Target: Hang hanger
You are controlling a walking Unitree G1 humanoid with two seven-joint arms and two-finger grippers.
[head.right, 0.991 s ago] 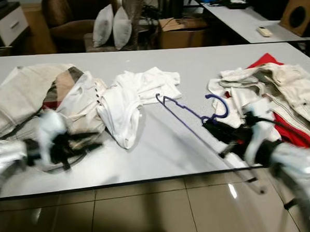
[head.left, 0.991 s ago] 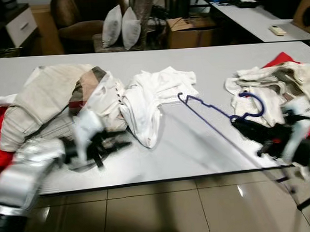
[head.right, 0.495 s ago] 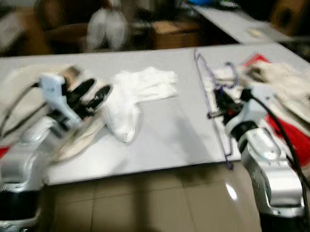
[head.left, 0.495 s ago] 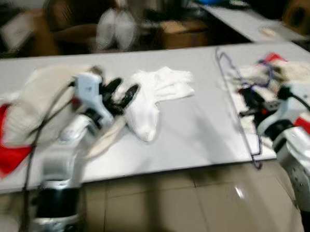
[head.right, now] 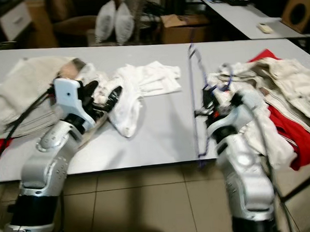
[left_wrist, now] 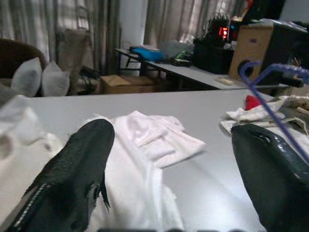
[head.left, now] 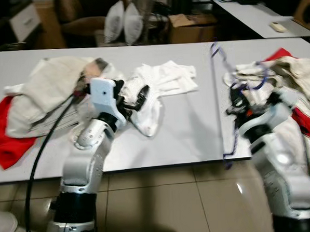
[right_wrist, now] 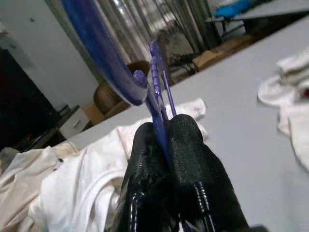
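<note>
Your right gripper [right_wrist: 164,140] has its fingers [right_wrist: 193,159] pressed together on the thin blue wire clothes hanger [head.left: 217,100], pinching its wire between them. The hanger stands nearly upright above the near right part of the long grey bench [head.left: 187,130], with its hook [head.left: 249,85] beside the gripper and its lowest corner hanging just past the front edge of the bench. Behind the right gripper lies a heap of cream and beige garments [head.left: 291,77] over a red cloth [head.left: 306,129]. Your left gripper [head.left: 133,99] is raised over the crumpled white shirt [head.left: 158,87] at mid-bench, and its fingers [left_wrist: 72,179] are spread wide with nothing between them. To the left of the shirt you have a pile of beige and plaid clothing [head.left: 50,95], with another red cloth [head.left: 8,136] at its near left edge. Beyond the bench stand two white pillows [head.left: 121,21] on a dark armchair and a brown cardboard box [head.left: 189,26]. The floor is beige tile [head.left: 165,209].
</note>
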